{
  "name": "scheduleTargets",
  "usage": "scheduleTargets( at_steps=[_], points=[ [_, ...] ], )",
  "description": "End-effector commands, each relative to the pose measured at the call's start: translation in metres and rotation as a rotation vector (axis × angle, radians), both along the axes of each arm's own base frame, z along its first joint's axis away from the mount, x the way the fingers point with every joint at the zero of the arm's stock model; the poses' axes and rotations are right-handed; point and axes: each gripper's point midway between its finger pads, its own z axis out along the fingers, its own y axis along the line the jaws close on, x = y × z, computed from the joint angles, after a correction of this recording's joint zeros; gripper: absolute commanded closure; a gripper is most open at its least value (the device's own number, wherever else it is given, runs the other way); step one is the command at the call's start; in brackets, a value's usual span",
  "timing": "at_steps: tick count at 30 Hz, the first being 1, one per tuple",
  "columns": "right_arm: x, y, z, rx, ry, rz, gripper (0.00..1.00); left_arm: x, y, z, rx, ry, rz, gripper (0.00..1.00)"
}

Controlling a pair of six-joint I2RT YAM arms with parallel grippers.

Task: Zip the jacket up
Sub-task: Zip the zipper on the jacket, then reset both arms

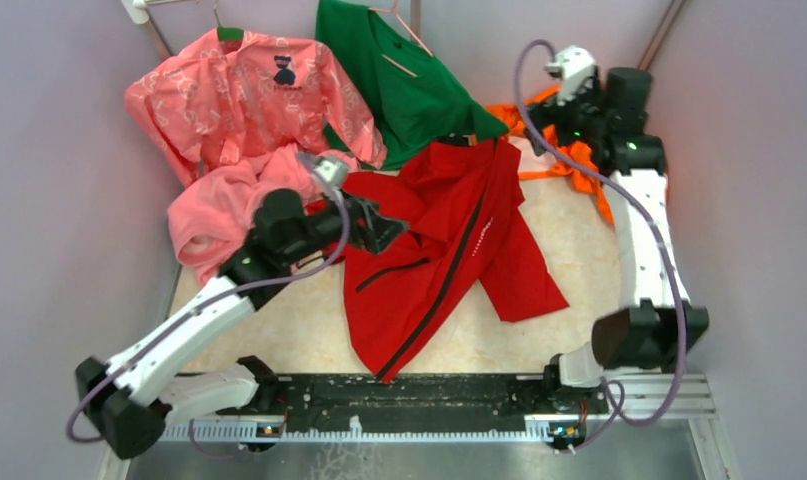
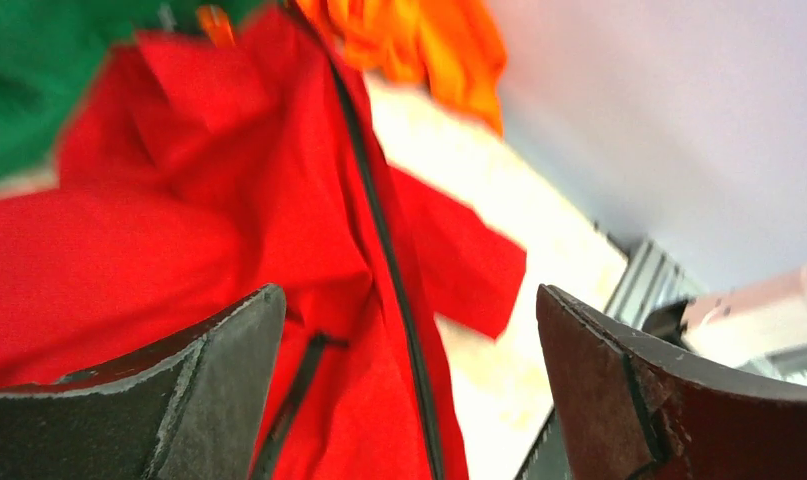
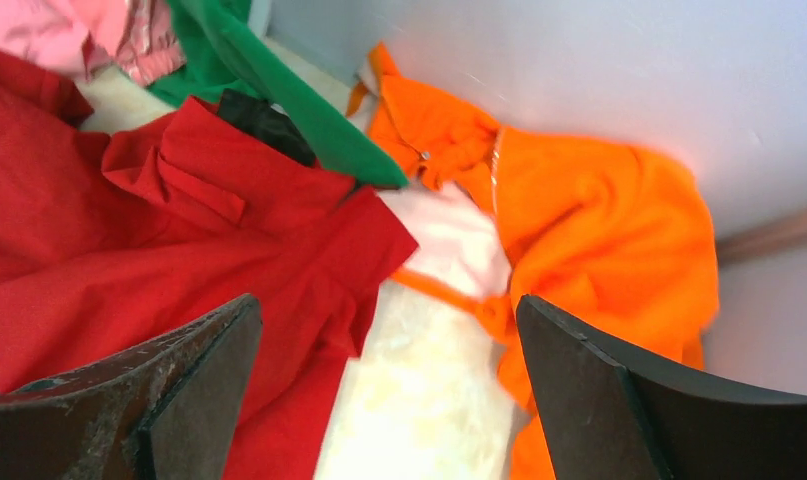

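The red jacket [image 1: 449,240] lies spread on the tabletop, collar toward the back. Its dark front zipper [image 1: 441,290] runs diagonally down to the hem at the near edge. My left gripper [image 1: 384,228] hovers over the jacket's left side. In the left wrist view it [image 2: 409,300] is open, with the zipper [image 2: 379,220] and the slanted pocket zip [image 2: 294,390] showing between the fingers and nothing held. My right gripper [image 1: 547,122] sits at the back right. In the right wrist view it [image 3: 387,305] is open and empty, above the bare table between the jacket's shoulder [image 3: 229,200] and the orange garment [image 3: 599,220].
A pink patterned shirt [image 1: 239,100] and a green shirt [image 1: 399,80] hang at the back. A pink fleece [image 1: 214,215] is bunched under the left arm, and an orange garment [image 1: 574,160] lies at the back right. Walls close both sides; a metal rail [image 1: 409,400] lines the near edge.
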Motion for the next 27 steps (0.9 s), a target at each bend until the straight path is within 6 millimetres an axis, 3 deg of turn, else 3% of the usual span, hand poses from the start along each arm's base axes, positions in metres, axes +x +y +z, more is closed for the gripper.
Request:
scheduleTargets(
  at_steps=[1, 6, 11, 20, 27],
  points=[
    [-0.068, -0.011, 0.073, 0.274, -0.134, -0.071, 0.02, 0.005, 0.041, 0.050, -0.026, -0.174, 0.158, 0.01],
    [-0.131, -0.008, 0.094, 0.411, -0.150, -0.129, 0.02, -0.013, 0.066, 0.100, -0.063, -0.219, 0.203, 0.01],
    [-0.165, -0.003, 0.125, 0.585, -0.124, -0.189, 0.02, -0.032, 0.087, 0.144, -0.090, -0.280, 0.225, 0.01],
    [-0.190, -0.006, 0.159, 0.631, -0.174, -0.174, 0.02, -0.056, 0.107, 0.177, -0.109, -0.344, 0.217, 0.01],
    [-0.186, -0.010, 0.161, 0.655, -0.157, -0.173, 0.01, -0.059, 0.108, 0.174, -0.093, -0.361, 0.204, 0.01]
  ],
)
